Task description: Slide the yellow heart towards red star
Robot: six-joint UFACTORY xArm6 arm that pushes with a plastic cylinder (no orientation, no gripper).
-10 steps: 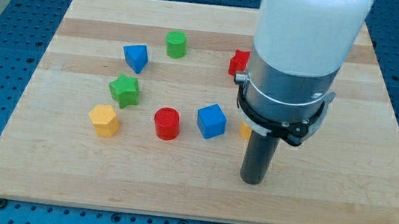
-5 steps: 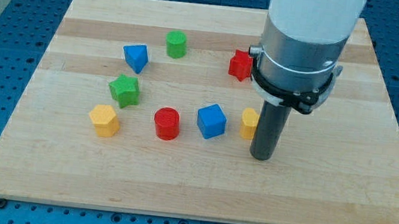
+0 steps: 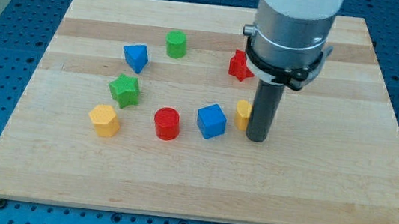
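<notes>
Gripper absent; our tip (image 3: pixel 256 138) touches the yellow heart (image 3: pixel 242 114), positioned to push it toward the red star (image 3: pixel 239 65) near the bench's (image 3: pixel 372 184) middle.

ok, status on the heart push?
My tip against yellow heart's right side. Red star above it, partly behind arm. Nothing between them.

Wooden board (image 3: pixel 65 164) on blue perforated table (image 3: pixel 0 14). On it: green cylinder (image 3: pixel 176 44), blue triangular block (image 3: pixel 136 57), green star (image 3: pixel 124 90), yellow hexagonal block (image 3: pixel 103 120), red cylinder (image 3: pixel 166 123), blue cube (image 3: pixel 212 121).
</notes>
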